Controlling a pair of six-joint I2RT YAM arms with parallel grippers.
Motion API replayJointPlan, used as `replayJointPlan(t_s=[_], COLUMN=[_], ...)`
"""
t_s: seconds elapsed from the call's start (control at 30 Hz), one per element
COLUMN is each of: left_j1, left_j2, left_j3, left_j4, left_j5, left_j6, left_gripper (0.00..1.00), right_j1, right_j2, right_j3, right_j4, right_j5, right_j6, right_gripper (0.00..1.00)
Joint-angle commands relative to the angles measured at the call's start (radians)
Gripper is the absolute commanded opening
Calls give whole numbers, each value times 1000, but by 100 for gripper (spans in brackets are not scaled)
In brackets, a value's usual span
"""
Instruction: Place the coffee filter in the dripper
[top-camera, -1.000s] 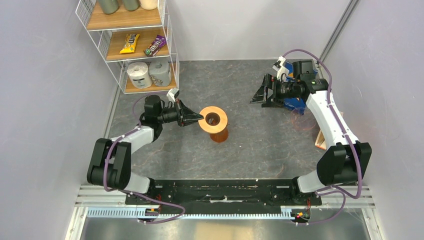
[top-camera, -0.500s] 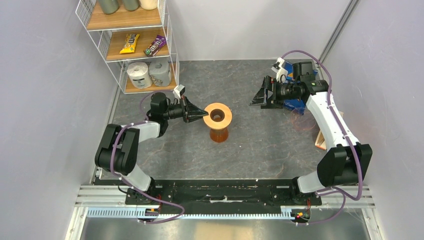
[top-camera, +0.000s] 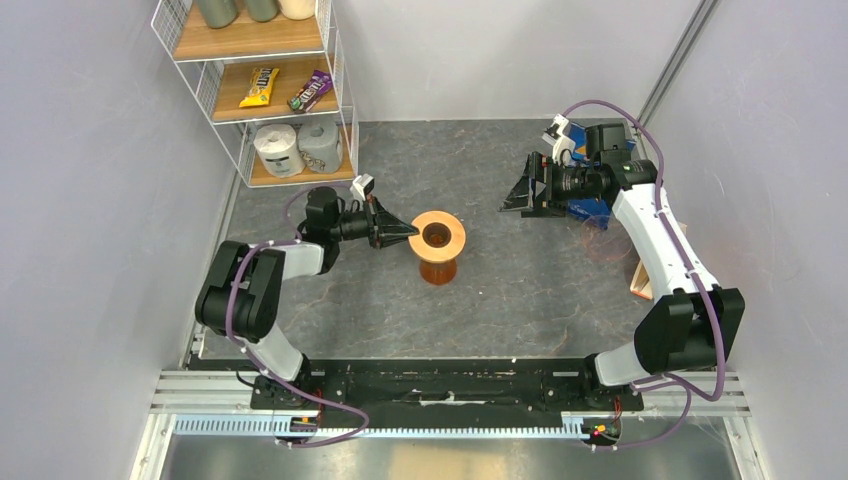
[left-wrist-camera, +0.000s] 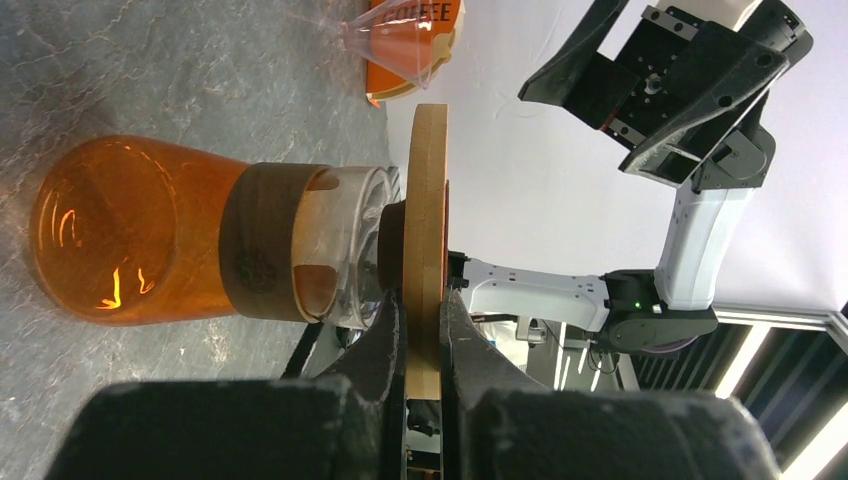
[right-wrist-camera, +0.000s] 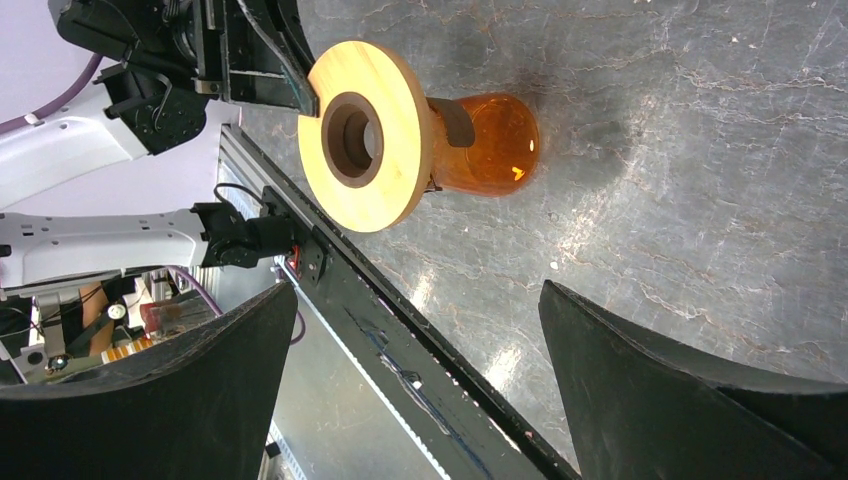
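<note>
**Operator:** Where's the dripper?

**Spotter:** Your dripper (top-camera: 452, 240) stands upright on the table (top-camera: 520, 290), a little left of centre. Your left gripper (top-camera: 410, 232) is clenched on the left edge of its wooden rim, one finger on each face of the disc.

**Operator:** And my right side?

**Spotter:** Your right gripper (top-camera: 515, 195) hangs at the far right, well apart from the dripper. Its jaws are spread wide and grasp nothing. The coffee filter is on the table beside your right arm.

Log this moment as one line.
left gripper: shut on dripper rim | right gripper: open, empty, away from dripper | dripper: upright, empty
</note>
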Motion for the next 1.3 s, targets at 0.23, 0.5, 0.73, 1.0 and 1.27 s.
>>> replayJointPlan(t_s=[0.23, 0.5, 0.73, 1.0, 1.27], left_j1=[-3, 6, 56, 48, 0], left_j2=[58, 54, -25, -164, -145], left_j3=[42, 35, 30, 23, 46], left_j4=[48, 42, -196, -527, -521], left_j5=[33, 37, 38, 21, -2], left_j6=[17, 24, 157, 390, 408], left_gripper=[7, 56, 79, 60, 48], right_j1=[4, 3, 4, 38, 48], right_j2=[-30, -27, -21, 13, 21], right_j3=[18, 18, 21, 27, 32], right_j4=[4, 2, -11, -16, -19], right_j5=[-25, -25, 5, 24, 21], right_j6=[-14, -23, -43, -55, -57], right_gripper=[99, 99, 99, 99, 99])
